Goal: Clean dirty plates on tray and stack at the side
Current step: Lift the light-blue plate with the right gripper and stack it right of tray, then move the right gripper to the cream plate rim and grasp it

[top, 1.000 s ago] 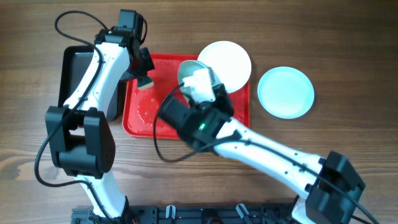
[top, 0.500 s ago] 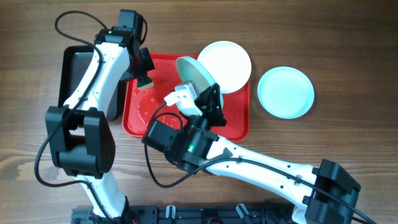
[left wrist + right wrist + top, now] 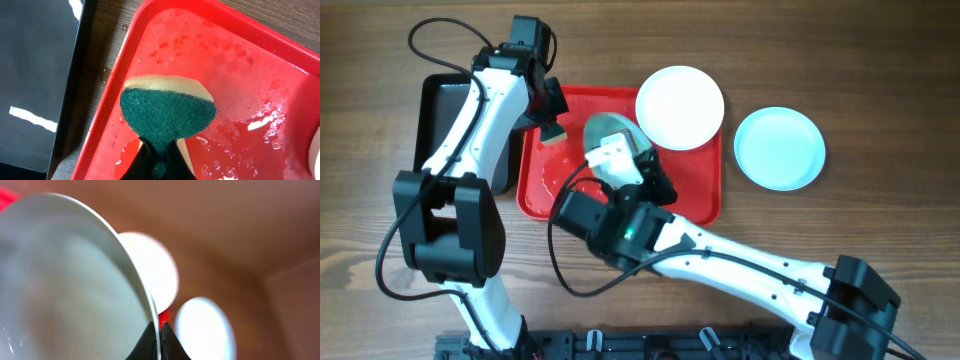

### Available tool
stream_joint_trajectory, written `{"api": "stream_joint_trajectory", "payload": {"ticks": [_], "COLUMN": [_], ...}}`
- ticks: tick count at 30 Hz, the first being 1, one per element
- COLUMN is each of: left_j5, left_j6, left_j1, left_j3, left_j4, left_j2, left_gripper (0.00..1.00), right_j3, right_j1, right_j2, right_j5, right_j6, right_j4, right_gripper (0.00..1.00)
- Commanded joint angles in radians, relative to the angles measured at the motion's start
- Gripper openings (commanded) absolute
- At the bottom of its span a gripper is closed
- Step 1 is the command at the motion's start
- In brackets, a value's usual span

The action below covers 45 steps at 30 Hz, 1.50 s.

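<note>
Right pincer (image 3: pixel 159 330): clamps plate (image 3: pixel 65 280) rim; I'd hold it steady.
Left pincer (image 3: pixel 160 150): grips sponge (image 3: pixel 167 112); I'd wipe lightly.

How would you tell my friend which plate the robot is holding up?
Find the big red tray in the middle of the table. Over it, the right end effector pinches a pale plate by its rim. It is the only one tilted up; the white plate and the aqua plate lie flat.
</note>
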State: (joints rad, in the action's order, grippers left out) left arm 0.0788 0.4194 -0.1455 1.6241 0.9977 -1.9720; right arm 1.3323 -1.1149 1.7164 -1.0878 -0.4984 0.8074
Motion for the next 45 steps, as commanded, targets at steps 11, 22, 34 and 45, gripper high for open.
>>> {"api": "stream_joint_trajectory", "payload": {"ticks": [11, 22, 34, 45], "left_j5": [-0.011, -0.011, -0.011, -0.011], "left_j6": [-0.016, -0.016, -0.016, -0.016], "left_j1": [0.000, 0.000, 0.000, 0.000], "left_j3": [0.012, 0.012, 0.012, 0.012], "left_j4": [0.000, 0.000, 0.000, 0.000], "left_j2": [-0.013, -0.013, -0.013, -0.013], "left_gripper": [0.04, 0.04, 0.04, 0.04], "right_j3": [0.010, -0.080, -0.194, -0.133], "right_j1": [0.618, 1.227, 1.353, 1.349], "right_j2": [-0.266, -0.186, 0.014, 0.005], "right_j5": [0.900, 1.044, 1.047, 1.291], "right_j6": [-0.024, 0.055, 0.058, 0.163], "right_j4": [0.048, 0.106, -0.021, -0.042], "right_gripper": [0.04, 0.04, 0.05, 0.33]}}
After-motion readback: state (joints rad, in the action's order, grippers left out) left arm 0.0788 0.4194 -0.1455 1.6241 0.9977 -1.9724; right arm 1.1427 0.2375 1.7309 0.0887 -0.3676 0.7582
